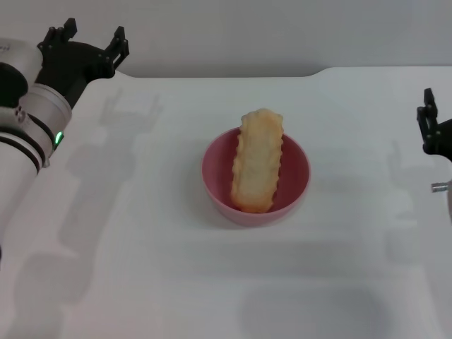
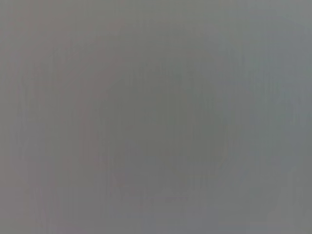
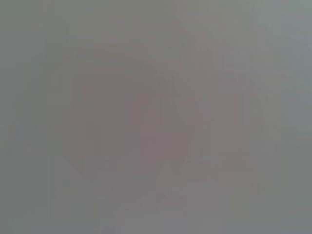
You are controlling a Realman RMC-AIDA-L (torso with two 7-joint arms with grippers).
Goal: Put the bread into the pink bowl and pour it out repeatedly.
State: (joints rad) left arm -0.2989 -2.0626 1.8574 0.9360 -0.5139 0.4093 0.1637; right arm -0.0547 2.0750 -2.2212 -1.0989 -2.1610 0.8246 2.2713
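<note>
Head view | bread (image 1: 258, 159) is seen lying in pink bowl (image 1: 256, 176), far end propped over rim | bowl is set mid-worktop (image 1: 141, 268) | left pincer (image 1: 93, 44) spread apart, far left, holding nothing | right pincer (image 1: 429, 120) at right edge, state cannot be told

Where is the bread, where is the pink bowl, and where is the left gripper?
bread (image 1: 258, 159): head view, middle of its pale ridged surface.
pink bowl (image 1: 215, 173): head view, inner wall beside the loaf.
left gripper (image 1: 94, 41): head view, midway between its spread fingertips.
</note>
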